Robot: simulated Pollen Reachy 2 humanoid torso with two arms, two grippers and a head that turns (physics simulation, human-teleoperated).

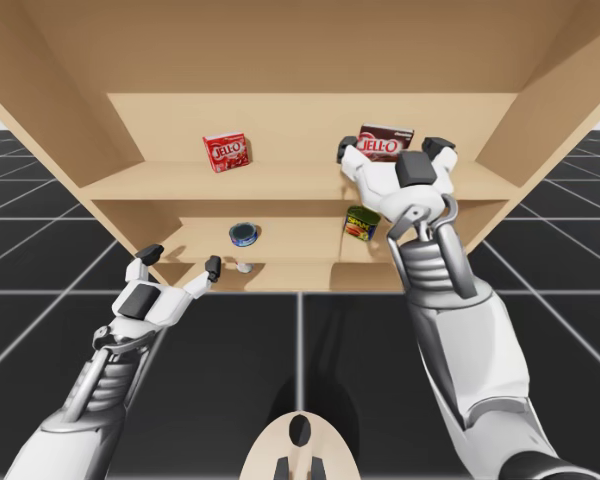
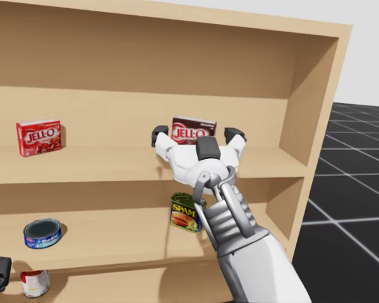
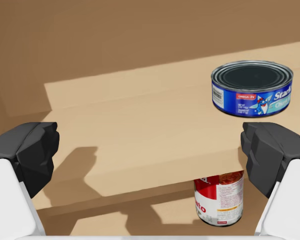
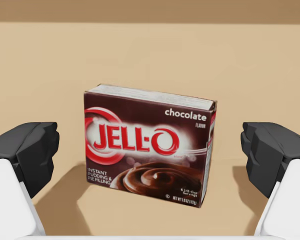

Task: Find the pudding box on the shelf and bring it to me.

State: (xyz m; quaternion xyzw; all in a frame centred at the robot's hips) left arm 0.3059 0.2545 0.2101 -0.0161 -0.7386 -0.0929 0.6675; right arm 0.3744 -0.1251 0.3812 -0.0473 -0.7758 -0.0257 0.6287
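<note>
From high, mid-reach, right gripper [image 1: 393, 150] spread at the brown box [image 1: 385, 133] upright on the upper shelf [image 1: 280, 181]; from head, likewise; left wrist, left gripper [image 3: 150, 150] open, idle; right wrist, box ahead between untouching fingers [image 4: 25, 145], needing advance, then squeeze.

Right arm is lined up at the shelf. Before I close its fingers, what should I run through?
1. Target: the dark brown pudding box stands upright on the upper shelf, centred ahead of my right gripper: ok.
2. Its fingers are spread wider than the box: ok.
3. Fingers far enough in to flank the box's sides: cannot tell.
4. The red box sits well apart on the same shelf: ok.
5. My left gripper is open, low, away from the right arm: ok.
</note>
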